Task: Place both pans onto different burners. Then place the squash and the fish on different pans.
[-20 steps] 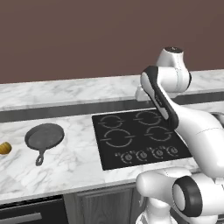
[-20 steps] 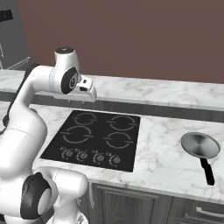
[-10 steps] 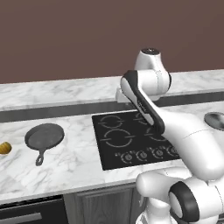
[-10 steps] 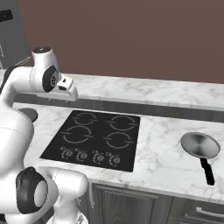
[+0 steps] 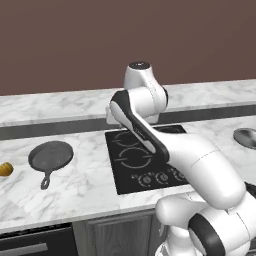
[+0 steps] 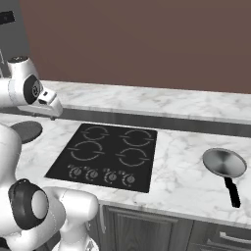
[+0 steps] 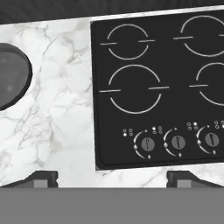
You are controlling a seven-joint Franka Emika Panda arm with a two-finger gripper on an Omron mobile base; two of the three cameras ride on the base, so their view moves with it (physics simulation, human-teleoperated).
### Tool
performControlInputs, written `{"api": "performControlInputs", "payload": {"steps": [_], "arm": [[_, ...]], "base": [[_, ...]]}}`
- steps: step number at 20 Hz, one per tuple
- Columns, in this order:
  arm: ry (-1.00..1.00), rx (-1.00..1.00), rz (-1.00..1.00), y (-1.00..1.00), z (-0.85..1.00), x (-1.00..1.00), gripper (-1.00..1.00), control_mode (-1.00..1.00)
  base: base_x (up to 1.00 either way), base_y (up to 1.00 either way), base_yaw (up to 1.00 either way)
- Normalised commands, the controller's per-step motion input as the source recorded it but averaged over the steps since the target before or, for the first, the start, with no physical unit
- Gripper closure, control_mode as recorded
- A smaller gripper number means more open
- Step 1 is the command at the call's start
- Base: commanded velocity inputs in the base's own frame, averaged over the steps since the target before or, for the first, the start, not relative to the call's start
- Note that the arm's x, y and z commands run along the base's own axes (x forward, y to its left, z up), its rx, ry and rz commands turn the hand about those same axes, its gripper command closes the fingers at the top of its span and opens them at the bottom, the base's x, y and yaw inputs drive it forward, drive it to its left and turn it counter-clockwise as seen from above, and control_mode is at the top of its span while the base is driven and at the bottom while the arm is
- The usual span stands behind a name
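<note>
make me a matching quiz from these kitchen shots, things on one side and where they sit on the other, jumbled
Things:
1. skillet
2. silver pan
3. squash
4. knobs

Places:
A. along the cooktop's front edge
B. on the counter right of the cooktop
C. at the far left, beyond the dark pan
D. on the counter just left of the cooktop

Pairs: 1-D, 2-B, 3-C, 4-A
</note>
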Motion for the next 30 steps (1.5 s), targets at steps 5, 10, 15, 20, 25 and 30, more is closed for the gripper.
{"api": "performControlInputs", "payload": {"steps": [5, 10, 15, 20, 25, 30], "arm": [[0.07, 0.09, -0.05, 0.65, -0.22, -0.17, -1.0, -1.0], [0.06, 0.11, -0.04, 0.59, -0.19, -0.03, -1.0, -1.0], [0.02, 0.03, -0.02, 0.58, -0.21, 0.0, -1.0, -1.0], [0.0, -0.01, 0.0, 0.51, -0.31, 0.0, -1.0, -1.0], [0.0, -0.01, 0.0, 0.47, -0.28, 0.03, -1.0, -1.0], [0.0, 0.0, 0.0, 0.46, -0.3, 0.05, -1.0, -1.0]], "base": [[0.0, 0.0, 0.0], [0.0, 0.0, 0.0], [0.0, 0.0, 0.0], [0.0, 0.0, 0.0], [0.0, 0.0, 0.0], [0.0, 0.0, 0.0]]}}
